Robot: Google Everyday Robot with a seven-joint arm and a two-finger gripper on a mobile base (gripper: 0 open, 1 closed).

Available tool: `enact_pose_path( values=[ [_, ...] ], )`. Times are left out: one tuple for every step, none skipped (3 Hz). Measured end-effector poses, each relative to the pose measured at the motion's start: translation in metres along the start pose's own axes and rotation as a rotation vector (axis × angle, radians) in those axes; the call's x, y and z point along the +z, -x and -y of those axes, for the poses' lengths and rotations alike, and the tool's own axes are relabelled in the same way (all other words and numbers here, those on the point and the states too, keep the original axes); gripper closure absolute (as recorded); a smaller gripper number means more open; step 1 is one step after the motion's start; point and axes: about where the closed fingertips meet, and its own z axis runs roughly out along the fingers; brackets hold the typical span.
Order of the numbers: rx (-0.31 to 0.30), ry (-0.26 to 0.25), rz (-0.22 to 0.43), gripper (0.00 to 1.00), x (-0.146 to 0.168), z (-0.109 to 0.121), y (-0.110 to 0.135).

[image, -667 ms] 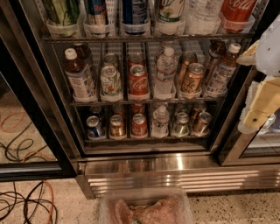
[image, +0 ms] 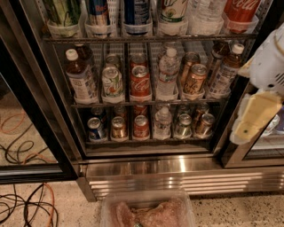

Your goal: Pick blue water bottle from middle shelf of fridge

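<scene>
Hovering R of fridge (image: pixel 177 174): blocky gripper (image: pixel 251 120), grip unclear; blue water bottle (image: pixel 80 76) on wire rack (image: pixel 146 103), middle.

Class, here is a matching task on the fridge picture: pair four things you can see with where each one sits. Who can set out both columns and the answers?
Things
1. red can on the middle shelf
2. Coca-Cola bottle
3. hand
4. plastic tub

Places
a. bottom edge of the view, below the fridge base
b. top rack, right end
c. third lane from the left
d. right edge of the view, in front of the door frame

Pairs: 1-c, 2-b, 3-d, 4-a
</scene>
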Motion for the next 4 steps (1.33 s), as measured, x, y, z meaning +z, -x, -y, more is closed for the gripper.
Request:
enact_pose_path(
  values=[
    [0.134, 0.038, -0.003, 0.0, 0.037, -0.018, 0.005],
    [0.217, 0.082, 0.013, 0.0, 0.065, -0.037, 0.008],
    [0.217, 0.082, 0.014, 0.0, 0.065, -0.037, 0.008],
    [0.265, 0.054, 0.041, 0.0, 0.076, -0.052, 0.02]
  ],
)
